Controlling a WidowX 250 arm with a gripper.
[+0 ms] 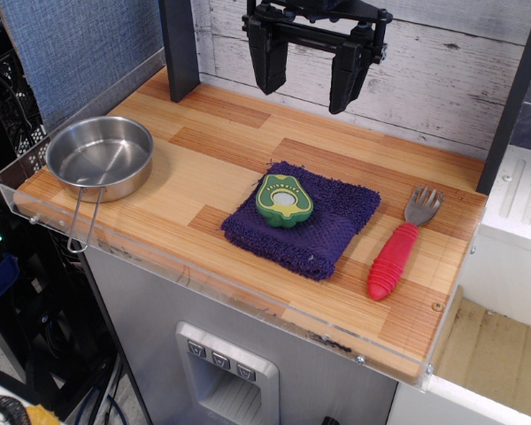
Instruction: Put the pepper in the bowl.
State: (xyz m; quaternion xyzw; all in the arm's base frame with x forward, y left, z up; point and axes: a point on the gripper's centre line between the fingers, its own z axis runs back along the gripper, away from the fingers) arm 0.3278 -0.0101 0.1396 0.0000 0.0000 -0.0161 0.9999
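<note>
The pepper, a flat toy half with a dark green rim and a yellow-green face, lies on a purple cloth near the middle of the wooden table. The steel bowl stands empty at the left end, its wire loop handle pointing toward the front edge. My gripper hangs open and empty high above the back of the table, above and behind the pepper, well to the right of the bowl.
A toy fork with a red handle lies to the right of the cloth. A clear plastic lip runs along the table's front and left edges. A dark post stands at the back left, another at the right.
</note>
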